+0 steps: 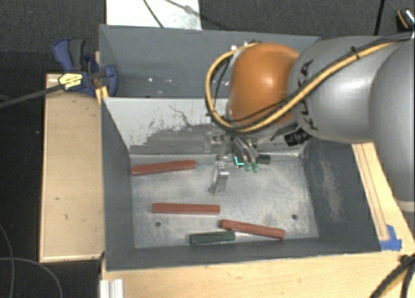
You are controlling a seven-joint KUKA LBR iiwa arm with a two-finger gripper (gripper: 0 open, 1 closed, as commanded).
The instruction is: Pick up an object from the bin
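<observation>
Three red-brown sticks (185, 208) and one dark green stick (211, 238) lie in the bin (120, 180). The end effector (222, 179) is mid-bin; I cannot tell whether it is open or closed.

Partial black "KUKA" lettering (307, 110) on the silver arm (353, 89)

Arm (353, 89): cut off by the picture's right edge. Its orange cover (259, 83) and grey casing hide the bin's (120, 180) far right corner and part of the far wall.

End effector (225, 173): upper part tucked under the orange cover, build too small to make out.

Small green bit (251, 162) just beside it: robot part or loose thing, cannot tell.

Near edge of bin: red-brown bar (253, 229) and dark green bar (212, 238) meet at their ends. Touching or overlapping, cannot tell.
</observation>
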